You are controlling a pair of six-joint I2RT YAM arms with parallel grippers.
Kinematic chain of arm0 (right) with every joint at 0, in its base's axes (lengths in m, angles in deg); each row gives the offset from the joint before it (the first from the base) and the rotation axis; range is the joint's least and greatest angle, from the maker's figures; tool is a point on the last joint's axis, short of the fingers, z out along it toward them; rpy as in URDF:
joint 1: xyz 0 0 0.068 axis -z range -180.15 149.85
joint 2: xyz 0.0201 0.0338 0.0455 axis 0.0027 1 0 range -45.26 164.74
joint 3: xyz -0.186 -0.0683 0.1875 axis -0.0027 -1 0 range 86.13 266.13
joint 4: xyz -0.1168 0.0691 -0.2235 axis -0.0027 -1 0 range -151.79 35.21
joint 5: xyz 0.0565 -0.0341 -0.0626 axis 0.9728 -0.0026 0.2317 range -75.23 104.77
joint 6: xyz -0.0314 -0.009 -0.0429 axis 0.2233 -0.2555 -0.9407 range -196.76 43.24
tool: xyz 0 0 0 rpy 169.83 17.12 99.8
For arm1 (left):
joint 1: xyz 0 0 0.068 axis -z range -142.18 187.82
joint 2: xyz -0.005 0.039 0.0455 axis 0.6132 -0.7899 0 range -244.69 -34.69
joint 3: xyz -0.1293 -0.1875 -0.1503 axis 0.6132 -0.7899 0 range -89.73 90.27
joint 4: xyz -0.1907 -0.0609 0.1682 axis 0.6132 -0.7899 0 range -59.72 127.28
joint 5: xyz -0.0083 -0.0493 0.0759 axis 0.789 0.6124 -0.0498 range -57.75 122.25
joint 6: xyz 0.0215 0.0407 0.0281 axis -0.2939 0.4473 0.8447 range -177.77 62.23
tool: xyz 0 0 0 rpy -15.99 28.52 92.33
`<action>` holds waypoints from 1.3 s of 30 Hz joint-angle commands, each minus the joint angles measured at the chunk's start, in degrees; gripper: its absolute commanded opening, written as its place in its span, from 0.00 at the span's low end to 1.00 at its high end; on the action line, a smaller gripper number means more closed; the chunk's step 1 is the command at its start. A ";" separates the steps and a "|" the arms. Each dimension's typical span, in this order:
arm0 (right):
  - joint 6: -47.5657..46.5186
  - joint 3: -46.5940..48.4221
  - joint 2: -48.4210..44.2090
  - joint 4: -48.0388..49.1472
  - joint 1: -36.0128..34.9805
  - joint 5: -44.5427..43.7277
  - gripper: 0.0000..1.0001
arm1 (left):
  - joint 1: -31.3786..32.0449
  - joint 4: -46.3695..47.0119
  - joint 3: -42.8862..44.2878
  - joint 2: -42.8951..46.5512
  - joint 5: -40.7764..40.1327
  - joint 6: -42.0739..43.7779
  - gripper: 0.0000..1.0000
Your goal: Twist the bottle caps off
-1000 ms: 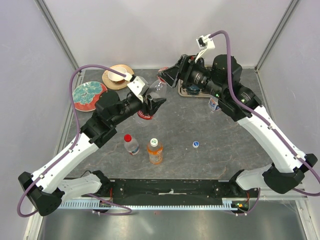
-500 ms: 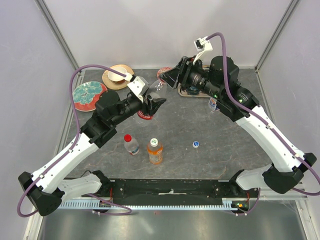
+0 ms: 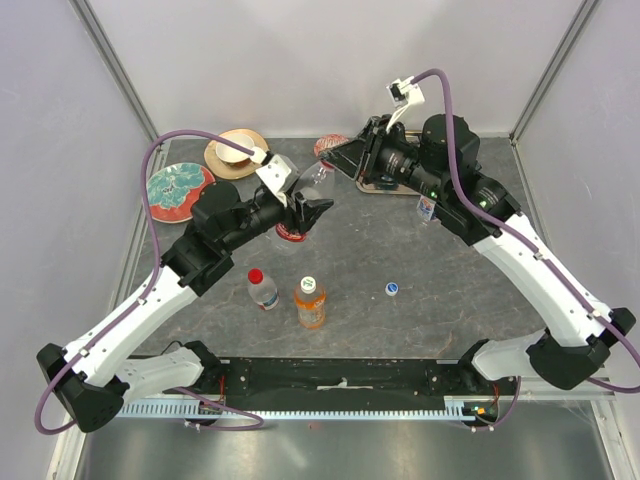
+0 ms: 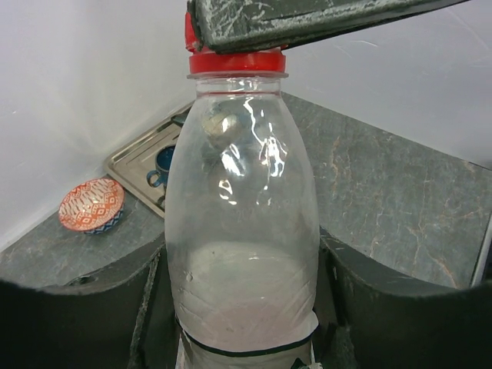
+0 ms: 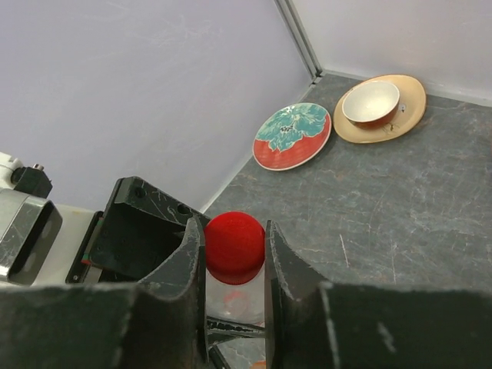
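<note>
My left gripper (image 3: 304, 212) holds a clear bottle (image 4: 242, 231) by its lower body, tilted up off the table, its fingers (image 4: 369, 307) pressed to both sides. The bottle's red cap (image 5: 234, 246) sits between the fingers of my right gripper (image 5: 234, 257), which is shut on it from the right. In the top view the two grippers meet over the back middle of the table, at the held bottle (image 3: 312, 185). Near the front stand a clear bottle with a red cap (image 3: 262, 289) and an orange bottle (image 3: 310, 302). A fourth bottle (image 3: 428, 208) stands partly hidden behind the right arm.
A loose blue-and-white cap (image 3: 392, 289) lies right of the orange bottle. A teal-and-red plate (image 3: 178, 189) and a tan plate with a bowl (image 3: 235, 153) sit at the back left. A metal tray (image 4: 146, 157) with a blue mug (image 4: 161, 163) and a small red patterned bowl (image 4: 91, 204) are at the back.
My right gripper has shifted slightly down onto the bottle top and closed on the red cap. The left gripper and its bottle have stayed put.
</note>
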 commanded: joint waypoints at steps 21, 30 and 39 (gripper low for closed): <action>-20.84 -5.50 -12.19 6.11 1.51 47.11 0.00 | -7.90 41.43 5.93 -7.11 65.50 -50.53 0.58; -9.15 -11.30 -14.82 24.47 1.51 59.42 0.00 | -7.81 73.00 6.36 -14.58 67.44 -78.91 0.58; -8.10 -10.95 -17.98 27.39 1.51 56.03 0.00 | -7.90 74.26 6.19 -16.79 67.62 -79.39 0.58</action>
